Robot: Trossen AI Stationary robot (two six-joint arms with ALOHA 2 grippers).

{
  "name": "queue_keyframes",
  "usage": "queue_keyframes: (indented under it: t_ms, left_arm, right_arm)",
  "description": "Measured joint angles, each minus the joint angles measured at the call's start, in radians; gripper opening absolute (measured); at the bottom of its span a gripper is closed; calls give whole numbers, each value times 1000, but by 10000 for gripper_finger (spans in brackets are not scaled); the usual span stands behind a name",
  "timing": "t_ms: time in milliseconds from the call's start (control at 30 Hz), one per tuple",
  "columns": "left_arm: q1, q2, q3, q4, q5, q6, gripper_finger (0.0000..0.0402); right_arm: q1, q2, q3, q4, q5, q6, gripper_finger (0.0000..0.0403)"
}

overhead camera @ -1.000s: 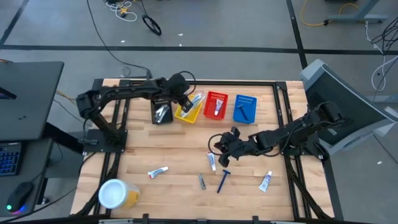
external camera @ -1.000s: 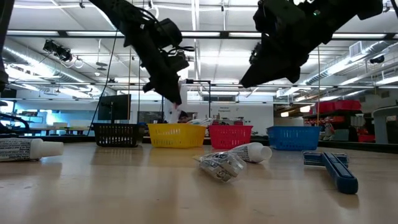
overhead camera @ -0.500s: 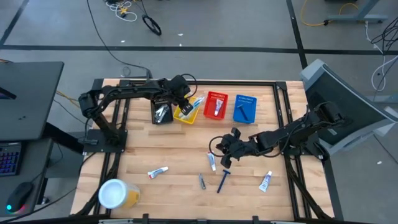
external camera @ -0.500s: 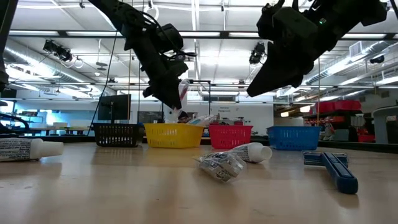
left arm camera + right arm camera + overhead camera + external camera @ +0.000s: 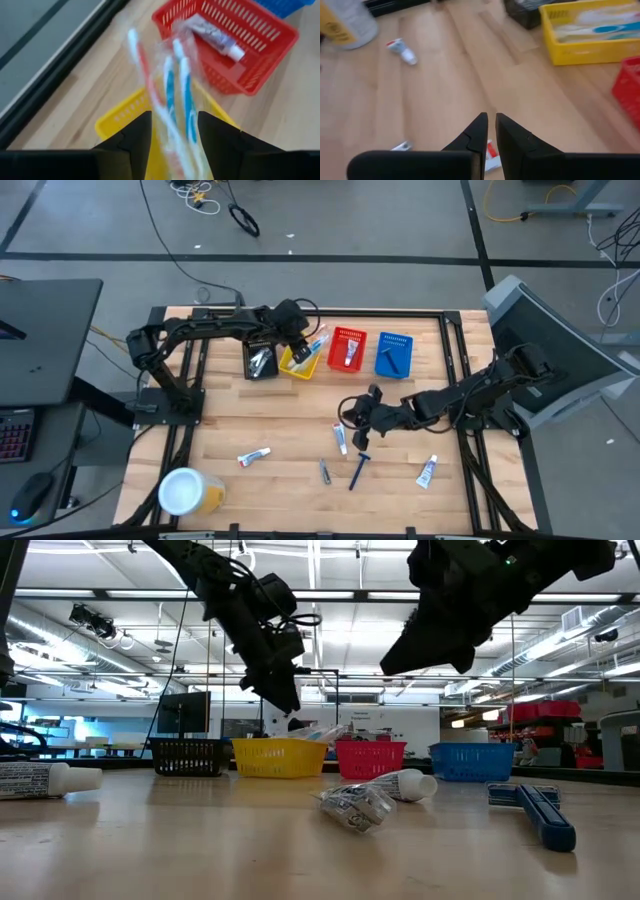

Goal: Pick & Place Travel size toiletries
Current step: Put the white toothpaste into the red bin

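My left gripper [image 5: 300, 343] hangs open over the yellow basket [image 5: 300, 364]. A bundle of slim toothbrushes [image 5: 170, 85], blurred, shows between its fingers and reaches down into the yellow basket [image 5: 115, 121]. My right gripper [image 5: 353, 418] hovers above the table's middle, over a white tube [image 5: 340, 440]. Its fingers [image 5: 491, 119] stand a narrow gap apart with nothing between them. Another tube [image 5: 254, 456], a silvery packet [image 5: 325, 470], a blue razor [image 5: 358, 470] and a third tube [image 5: 427, 471] lie flat on the wood. My left gripper's open fingers stand on either side of the toothbrushes' lower ends [image 5: 172, 150], coming from above. The blur keeps me from telling whether they touch them.
A row of small baskets stands at the far side: black [image 5: 260, 360], yellow, red [image 5: 347, 348] with a tube inside, blue [image 5: 393, 352]. A white-lidded yellow tub [image 5: 185, 492] stands at the near left corner. Bare wood lies between the baskets and the loose items.
My left gripper has opened above the yellow basket and let go of the toothbrushes. They have dropped from its fingers into the basket, with their upper ends leaning out toward the red one. My right gripper has stayed about where it was.
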Motion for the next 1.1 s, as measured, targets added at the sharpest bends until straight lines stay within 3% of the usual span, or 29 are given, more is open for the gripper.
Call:
queue_keyframes:
  t_ms: [167, 433, 600, 800, 1100]
  left_arm:
    - [-6, 0, 0, 47, 13, -51, 189]
    - [-124, 0, -1, 83, 220, -29, 189]
    - [-271, 1, -6, 90, 212, 90, 192]
    - [-440, 1, -6, 91, 183, 177, 201]
    - [-628, 1, -6, -10, 183, 107, 213]
  right_arm:
    - [0, 0, 0, -5, 17, -1, 47]
    - [-7, 0, 0, -15, -10, -133, 46]
    - [-7, 0, 0, -14, -94, -143, 47]
    - [-7, 0, 0, -14, -106, -158, 47]
    - [-19, 0, 0, -27, -198, -149, 47]
